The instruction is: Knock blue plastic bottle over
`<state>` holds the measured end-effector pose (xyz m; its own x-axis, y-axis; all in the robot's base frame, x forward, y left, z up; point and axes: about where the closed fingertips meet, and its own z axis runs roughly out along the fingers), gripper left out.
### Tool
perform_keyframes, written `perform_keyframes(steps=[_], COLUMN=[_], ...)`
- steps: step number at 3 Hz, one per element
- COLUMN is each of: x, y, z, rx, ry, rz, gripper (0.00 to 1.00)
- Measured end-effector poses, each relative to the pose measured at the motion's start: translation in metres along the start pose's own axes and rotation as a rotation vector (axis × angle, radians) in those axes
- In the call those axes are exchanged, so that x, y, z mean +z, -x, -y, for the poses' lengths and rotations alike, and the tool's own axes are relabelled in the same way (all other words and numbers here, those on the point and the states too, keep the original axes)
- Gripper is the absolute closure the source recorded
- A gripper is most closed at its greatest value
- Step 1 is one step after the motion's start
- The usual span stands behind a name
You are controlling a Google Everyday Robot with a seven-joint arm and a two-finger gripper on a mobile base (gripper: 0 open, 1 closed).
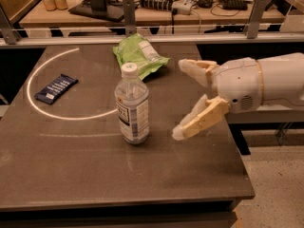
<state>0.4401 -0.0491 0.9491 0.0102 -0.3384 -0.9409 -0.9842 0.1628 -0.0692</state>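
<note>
Camera view: our gripper (180, 99) hovers near the upright blue plastic bottle (132, 106), not touching it, jaws spread wide.
The bottle stands untouched on the surface (71, 170). We judge the risk is a low push: contact near the base could merely slide it, or the open jaws could straddle it without tipping.

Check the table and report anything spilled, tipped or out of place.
Nothing stands out. The blue plastic bottle stands upright and capped, with no spill on the table. The green bag and dark packet lie flat behind it. The open pincer hovers to its right, apart from it.
</note>
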Motion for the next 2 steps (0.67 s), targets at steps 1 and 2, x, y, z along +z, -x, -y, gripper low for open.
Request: perform_keyframes(steps=[1,2], x=[0.033,0.056], y=[0.003,0.001], z=[0.005,0.002], rx=[-0.006,-0.002], ry=[0.040,0.078], rz=[0.065,0.096], gripper=[0.00,0.00])
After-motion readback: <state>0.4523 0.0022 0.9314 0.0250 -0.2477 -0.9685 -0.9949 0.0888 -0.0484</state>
